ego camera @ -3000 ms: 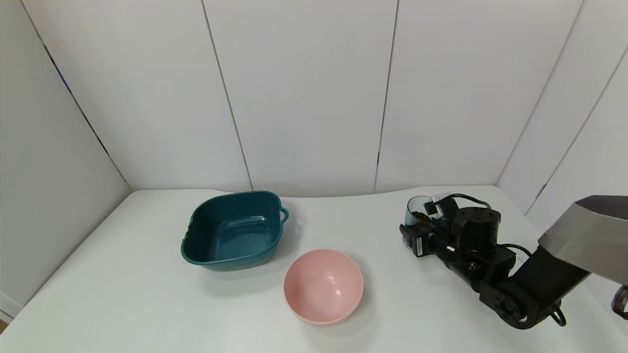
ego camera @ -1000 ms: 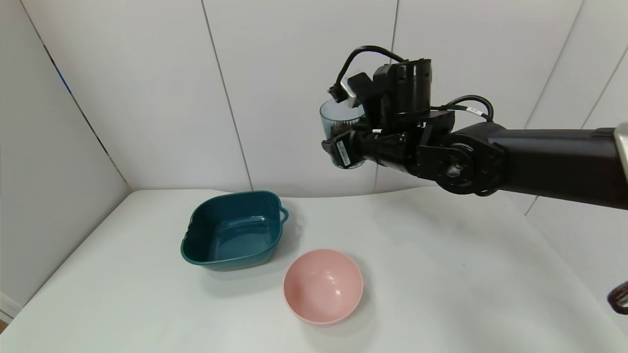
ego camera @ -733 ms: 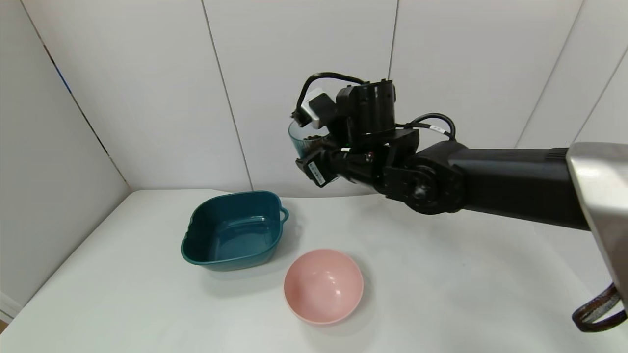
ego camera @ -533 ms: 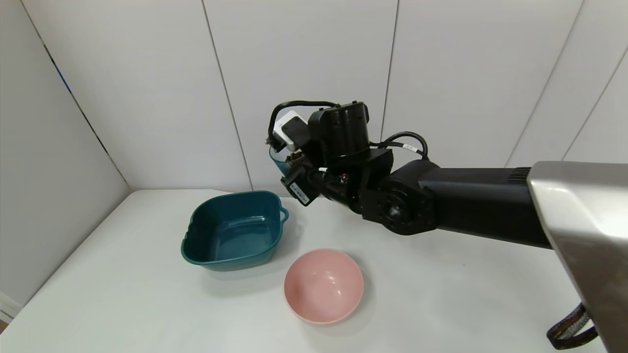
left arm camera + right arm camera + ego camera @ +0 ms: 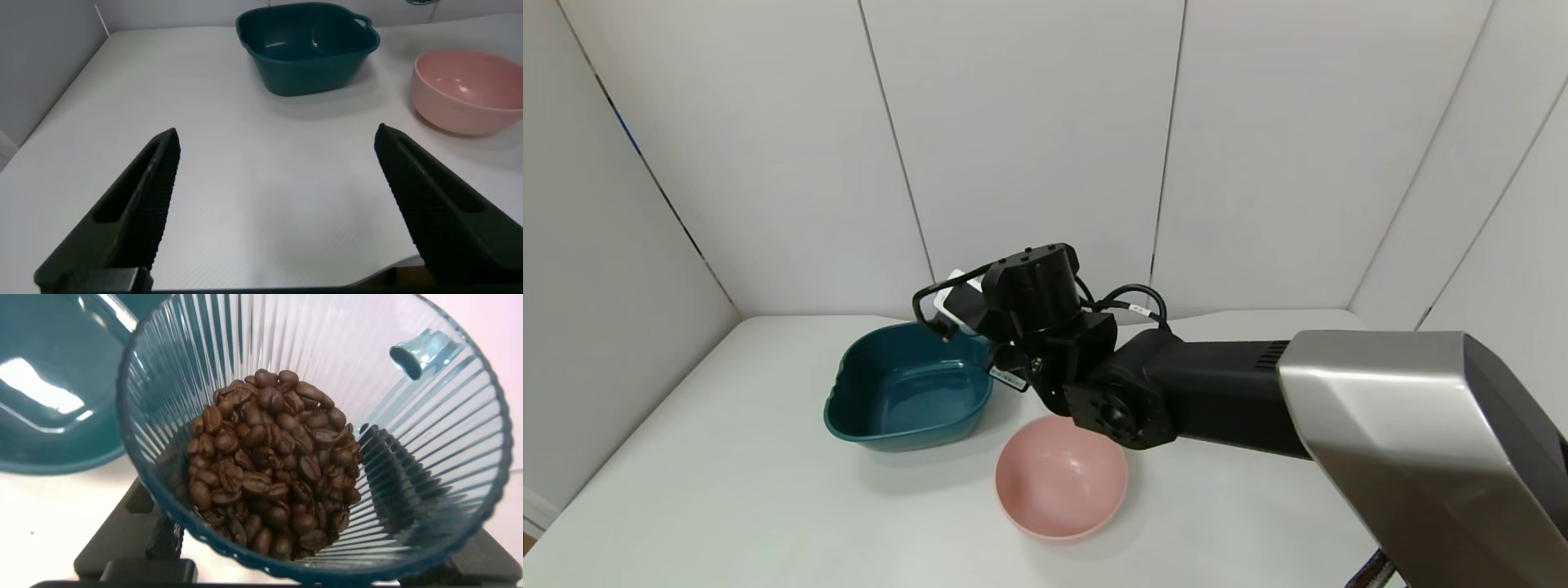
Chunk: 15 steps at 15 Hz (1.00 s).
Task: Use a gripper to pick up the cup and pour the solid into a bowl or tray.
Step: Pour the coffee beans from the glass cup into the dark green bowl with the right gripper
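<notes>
Cup (image 5: 327, 416): ribbed, translucent blue-grey, held in the air by the right gripper (image 5: 1005, 371) at the right rim of the basin (image 5: 849, 412); hidden behind the gripper in the head view.
Beans (image 5: 274, 461): dark brown, heaped in the cup's lower part, all of them inside it.
Cup axis: mouth faces the right wrist camera, so its long axis runs toward that camera; its tilt against the tabletop (image 5: 727, 506) cannot be told.
Tab (image 5: 425, 351): on the cup's rim, on the side away from the basin.
Basin: dark teal, on the tabletop, glossy floor bare.
Pink bowl (image 5: 1029, 510): round, just right of and nearer than the basin, nothing in it.
Right jaws: pinching the cup, black fingers (image 5: 122, 535) showing beside its wall.
Left gripper (image 5: 278, 204): low over the near tabletop, jaws spread, holding nothing.
</notes>
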Available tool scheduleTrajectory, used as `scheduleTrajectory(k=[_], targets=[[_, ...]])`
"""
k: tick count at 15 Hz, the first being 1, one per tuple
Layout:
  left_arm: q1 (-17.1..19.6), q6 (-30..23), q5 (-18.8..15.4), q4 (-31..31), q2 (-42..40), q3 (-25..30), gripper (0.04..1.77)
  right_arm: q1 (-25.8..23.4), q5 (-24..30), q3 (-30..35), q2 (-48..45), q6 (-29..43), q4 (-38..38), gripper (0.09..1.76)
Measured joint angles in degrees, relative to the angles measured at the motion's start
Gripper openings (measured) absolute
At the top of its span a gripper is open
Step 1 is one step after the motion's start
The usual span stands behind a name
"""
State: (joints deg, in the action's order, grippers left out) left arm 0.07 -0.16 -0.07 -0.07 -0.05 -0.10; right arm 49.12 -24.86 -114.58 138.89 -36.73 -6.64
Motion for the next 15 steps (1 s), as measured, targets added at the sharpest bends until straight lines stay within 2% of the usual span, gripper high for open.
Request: scheduleTrajectory(k=[5, 9, 15], targets=[[0.0, 0.0, 0.0, 0.0, 0.0, 0.0, 1.72, 1.0, -5.4, 0.0, 1.7, -12.4, -1.0, 1.36], [0.0, 0.0, 0.0, 0.0, 0.0, 0.0, 1.72, 1.3, -8.7, 0.0, 3.3, -23.3, -7.0, 1.36], [0.0, 0.0, 0.0, 0.0, 0.0, 0.0, 1.72, 1.5, -11.0, 0.0, 5.9, -33.5, -12.0, 1.36]])
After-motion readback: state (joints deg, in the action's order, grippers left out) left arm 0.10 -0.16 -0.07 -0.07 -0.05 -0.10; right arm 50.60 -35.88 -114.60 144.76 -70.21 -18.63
